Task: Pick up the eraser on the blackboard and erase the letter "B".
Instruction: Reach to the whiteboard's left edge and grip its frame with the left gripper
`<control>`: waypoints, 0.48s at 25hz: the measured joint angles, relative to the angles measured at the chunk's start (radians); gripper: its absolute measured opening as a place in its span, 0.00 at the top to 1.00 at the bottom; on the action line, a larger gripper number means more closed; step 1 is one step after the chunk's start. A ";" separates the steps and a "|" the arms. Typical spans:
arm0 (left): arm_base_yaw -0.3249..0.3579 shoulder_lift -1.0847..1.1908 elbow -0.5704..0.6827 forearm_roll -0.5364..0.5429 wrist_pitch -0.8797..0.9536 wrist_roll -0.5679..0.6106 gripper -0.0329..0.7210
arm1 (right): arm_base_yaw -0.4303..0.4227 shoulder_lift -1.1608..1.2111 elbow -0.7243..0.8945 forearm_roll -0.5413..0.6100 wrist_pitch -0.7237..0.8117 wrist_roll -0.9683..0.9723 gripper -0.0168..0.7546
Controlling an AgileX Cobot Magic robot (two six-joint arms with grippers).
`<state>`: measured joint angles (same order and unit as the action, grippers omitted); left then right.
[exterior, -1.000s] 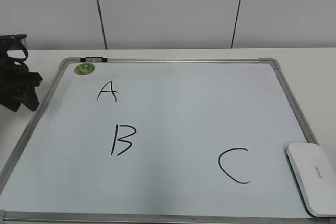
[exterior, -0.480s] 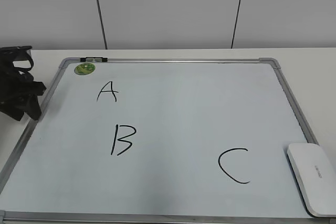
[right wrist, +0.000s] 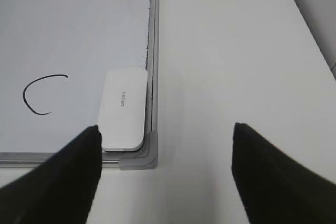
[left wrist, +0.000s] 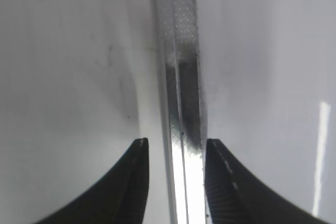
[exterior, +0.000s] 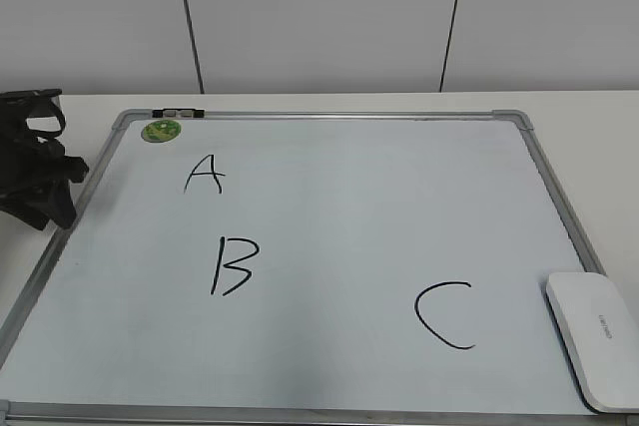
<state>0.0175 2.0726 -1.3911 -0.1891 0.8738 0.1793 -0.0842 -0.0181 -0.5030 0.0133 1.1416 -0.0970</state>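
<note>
Zero progress so far: eraser (right wrist: 124, 108) not picked up, letter "B" (exterior: 234, 265) unerased; right jaws spread wide, left jaws only partly open, nothing gripped.

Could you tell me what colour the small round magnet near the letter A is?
The magnet is green, seen best in the exterior view.

One blackboard (exterior: 329, 137), three black letters (A, B, C), one eraser (exterior: 596, 336), one green magnet (exterior: 161, 131), two grippers.
</note>
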 joint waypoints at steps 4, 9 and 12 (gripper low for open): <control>0.008 0.000 0.000 -0.001 0.000 0.000 0.63 | 0.000 0.000 0.000 0.002 0.000 0.000 0.21; 0.010 0.000 0.000 -0.001 0.000 0.000 0.63 | 0.000 0.000 0.000 0.002 0.000 0.000 0.21; 0.010 0.002 0.000 -0.005 0.000 0.002 0.63 | 0.000 0.000 0.000 0.002 0.000 0.000 0.21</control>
<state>0.0279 2.0741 -1.3911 -0.1942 0.8738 0.1810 -0.0842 -0.0181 -0.5030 0.0149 1.1416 -0.0970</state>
